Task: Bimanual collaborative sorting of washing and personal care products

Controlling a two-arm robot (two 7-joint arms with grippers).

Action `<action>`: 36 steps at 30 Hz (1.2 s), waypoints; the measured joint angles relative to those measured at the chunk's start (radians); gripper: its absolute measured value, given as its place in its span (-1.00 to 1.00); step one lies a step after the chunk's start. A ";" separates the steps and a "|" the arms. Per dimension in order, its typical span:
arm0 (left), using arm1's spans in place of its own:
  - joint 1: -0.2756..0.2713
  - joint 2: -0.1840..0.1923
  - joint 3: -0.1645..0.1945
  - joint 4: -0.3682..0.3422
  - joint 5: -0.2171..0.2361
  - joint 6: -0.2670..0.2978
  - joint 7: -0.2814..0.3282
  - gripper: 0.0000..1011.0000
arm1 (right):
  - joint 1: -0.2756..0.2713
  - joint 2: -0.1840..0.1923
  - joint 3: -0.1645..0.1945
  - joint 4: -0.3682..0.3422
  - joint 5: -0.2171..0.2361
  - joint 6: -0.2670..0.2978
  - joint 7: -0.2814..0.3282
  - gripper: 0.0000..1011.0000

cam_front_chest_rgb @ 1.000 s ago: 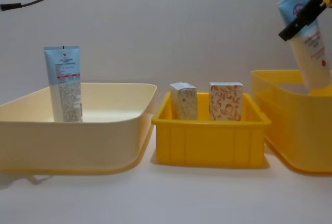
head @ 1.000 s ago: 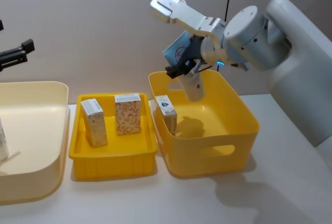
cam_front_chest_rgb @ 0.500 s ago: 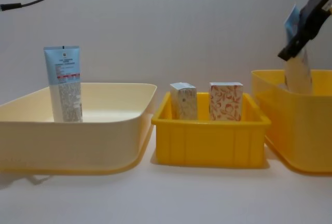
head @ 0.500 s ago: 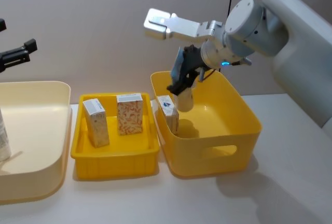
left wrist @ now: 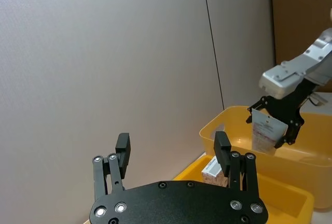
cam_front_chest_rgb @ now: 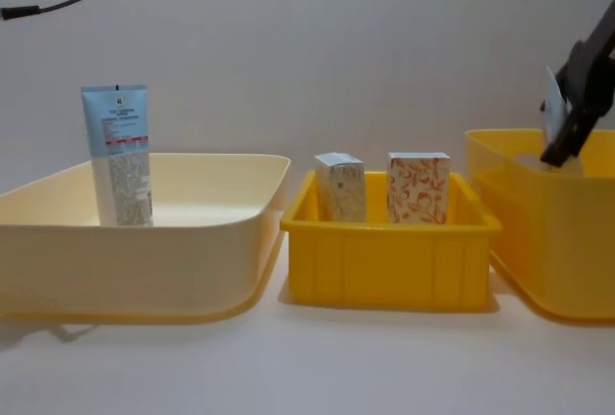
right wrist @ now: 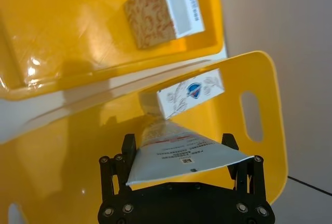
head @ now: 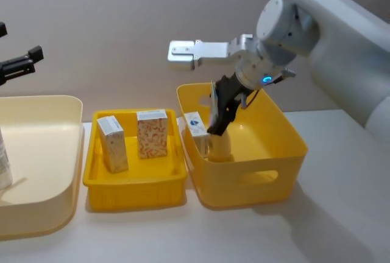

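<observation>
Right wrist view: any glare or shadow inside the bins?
Right wrist view: bright glare spots on the small yellow bin floor and wall; the tube in the right gripper darkens the big yellow bin floor beneath. Head view: tube's shadow falls on that bin's floor.

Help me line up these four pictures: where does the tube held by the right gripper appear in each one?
Head view: the tube stands inside the deep yellow bin, under the right gripper.
Left wrist view: far off at the right, inside that bin.
Right wrist view: low centre, between the black fingers.
Chest view: right edge, a pale sliver.
Shared landmark: the deep yellow bin.
</observation>
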 joint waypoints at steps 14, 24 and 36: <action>0.000 0.000 0.000 0.000 0.000 0.000 0.000 0.98 | 0.171 -0.197 -0.031 0.495 -0.078 -0.244 0.102 0.98; 0.000 0.000 0.000 0.000 0.000 0.000 0.000 0.98 | 0.215 -0.248 -0.036 0.623 -0.101 -0.307 0.126 0.98; 0.000 0.000 0.000 0.000 0.000 0.000 0.000 0.98 | 0.241 -0.279 -0.039 0.699 -0.114 -0.343 0.140 0.98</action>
